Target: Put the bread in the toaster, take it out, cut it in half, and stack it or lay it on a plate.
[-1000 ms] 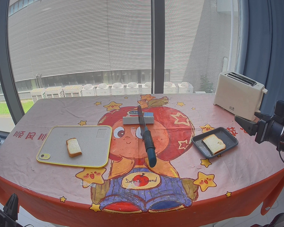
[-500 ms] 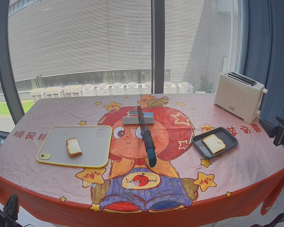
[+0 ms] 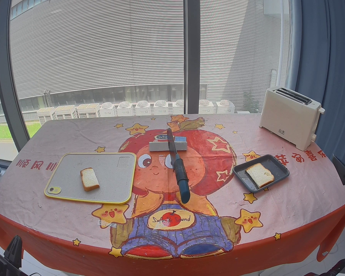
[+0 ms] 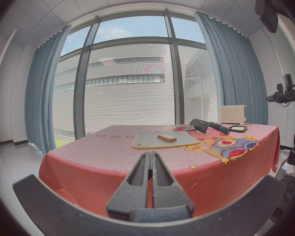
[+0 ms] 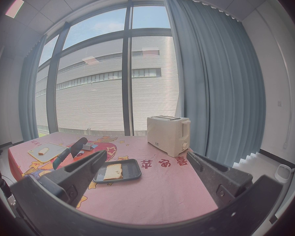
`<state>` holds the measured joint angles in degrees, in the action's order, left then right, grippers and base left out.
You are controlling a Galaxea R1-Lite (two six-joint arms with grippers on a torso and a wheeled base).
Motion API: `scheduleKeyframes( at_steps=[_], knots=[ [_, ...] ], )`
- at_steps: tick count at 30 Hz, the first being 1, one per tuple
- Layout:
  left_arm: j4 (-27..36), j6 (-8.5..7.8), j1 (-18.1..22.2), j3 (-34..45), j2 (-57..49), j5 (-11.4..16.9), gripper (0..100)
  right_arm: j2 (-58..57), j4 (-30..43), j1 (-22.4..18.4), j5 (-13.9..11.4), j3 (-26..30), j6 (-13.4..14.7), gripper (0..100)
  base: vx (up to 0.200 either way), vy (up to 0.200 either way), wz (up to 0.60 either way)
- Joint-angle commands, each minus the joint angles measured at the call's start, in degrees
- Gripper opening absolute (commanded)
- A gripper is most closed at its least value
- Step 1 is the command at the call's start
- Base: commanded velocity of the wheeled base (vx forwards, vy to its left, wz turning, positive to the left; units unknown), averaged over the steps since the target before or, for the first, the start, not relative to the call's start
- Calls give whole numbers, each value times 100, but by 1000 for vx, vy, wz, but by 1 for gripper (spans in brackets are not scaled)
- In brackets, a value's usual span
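One light, crumbly bread half point(image 3: 89, 179) lies on the cutting board point(image 3: 111, 173), the other half point(image 3: 259, 174) in the dark tray point(image 3: 276, 165); with my right gripper point(image 5: 146, 156) gaping and my left gripper point(image 4: 150, 154) pressed closed on nothing, I'd pinch the firmer crust edges gently.

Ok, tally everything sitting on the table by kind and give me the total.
Bread pieces: 2
Cutting board: 1
Knife: 1
Knife rest: 1
Tray: 1
Toaster: 1
Total: 7
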<state>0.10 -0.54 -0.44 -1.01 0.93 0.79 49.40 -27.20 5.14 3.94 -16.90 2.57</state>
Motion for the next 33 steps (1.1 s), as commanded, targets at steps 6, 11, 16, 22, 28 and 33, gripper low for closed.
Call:
scheduleKeyframes(
  at_steps=[6, 11, 16, 22, 28, 33],
  knots=[
    [-1, 1, 0, 101, -93, 0, 0, -1310, 30, -13, 28, 626, -152, 100, 0, 0, 0],
    [-1, 1, 0, 101, -93, 0, 0, -1943, 57, -260, 2, 1074, -319, 100, 0, 0, 0],
    [-1, 1, 0, 101, -93, 0, 0, -2505, 329, -330, -42, 1347, -477, 100, 0, 0, 0],
    [-1, 1, 0, 101, -93, 0, 0, -3437, 1612, -321, -69, 1356, -591, 100, 0, 0, 0],
    [-1, 1, 0, 101, -93, 0, 0, -4316, 2746, -304, -86, 1338, -644, 100, 0, 0, 0],
    [-1, 1, 0, 101, -93, 0, 0, -4535, 2869, -304, -148, 1461, -679, 100, 0, 0, 0]
  ],
)
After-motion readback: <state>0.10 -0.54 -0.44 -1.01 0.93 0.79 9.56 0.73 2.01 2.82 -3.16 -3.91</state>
